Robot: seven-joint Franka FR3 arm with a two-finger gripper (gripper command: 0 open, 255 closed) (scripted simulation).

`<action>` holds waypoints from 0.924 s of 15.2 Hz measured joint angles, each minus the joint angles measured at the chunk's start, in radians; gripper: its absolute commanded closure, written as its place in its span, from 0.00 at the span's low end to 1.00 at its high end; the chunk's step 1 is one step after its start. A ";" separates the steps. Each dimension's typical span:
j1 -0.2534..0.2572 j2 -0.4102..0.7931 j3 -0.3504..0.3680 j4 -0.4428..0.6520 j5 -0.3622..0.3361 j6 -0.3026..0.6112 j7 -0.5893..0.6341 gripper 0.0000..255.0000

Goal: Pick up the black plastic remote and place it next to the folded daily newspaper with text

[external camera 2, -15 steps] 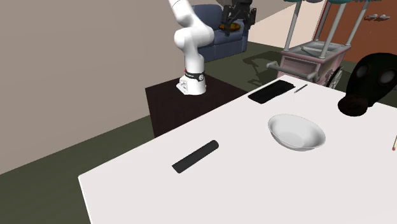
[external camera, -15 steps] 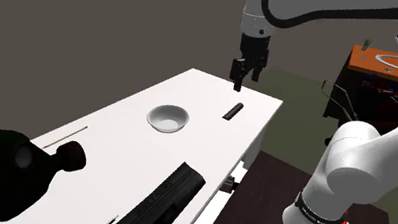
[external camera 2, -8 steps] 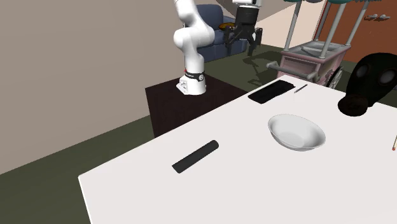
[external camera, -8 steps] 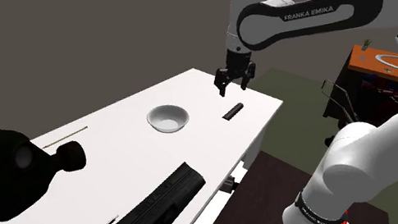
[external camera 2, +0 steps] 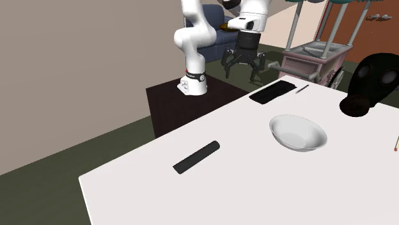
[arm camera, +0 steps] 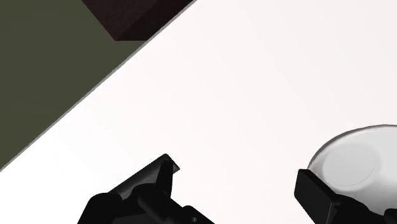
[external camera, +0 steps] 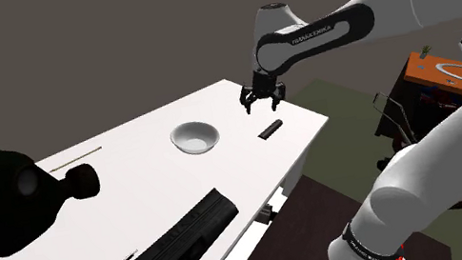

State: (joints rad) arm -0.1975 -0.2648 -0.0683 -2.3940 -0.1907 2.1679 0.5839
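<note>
remote (external camera: 269, 128) lies on white table (external camera: 151, 181); gripper (external camera: 263, 100) hovers nearby, spread wide.

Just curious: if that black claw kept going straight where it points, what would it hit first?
Most likely bare white table, close beside the bowl, not the remote. The open gripper points down there, though depth is hard to judge.

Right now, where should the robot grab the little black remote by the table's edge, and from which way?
Around its middle, across the narrow width, coming straight down from above. The remote lies flat on the white table, long and slim, so the open gripper can probably span it crosswise, not lengthwise.
</note>
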 measured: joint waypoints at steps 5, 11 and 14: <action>-0.054 0.167 -0.029 0.054 -0.029 0.125 0.134 0.00; -0.104 0.350 -0.074 0.133 -0.051 0.241 0.293 0.00; -0.126 0.431 -0.101 0.176 -0.051 0.284 0.362 0.00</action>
State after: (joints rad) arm -0.3232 0.1657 -0.1696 -2.2179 -0.2412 2.4520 0.9457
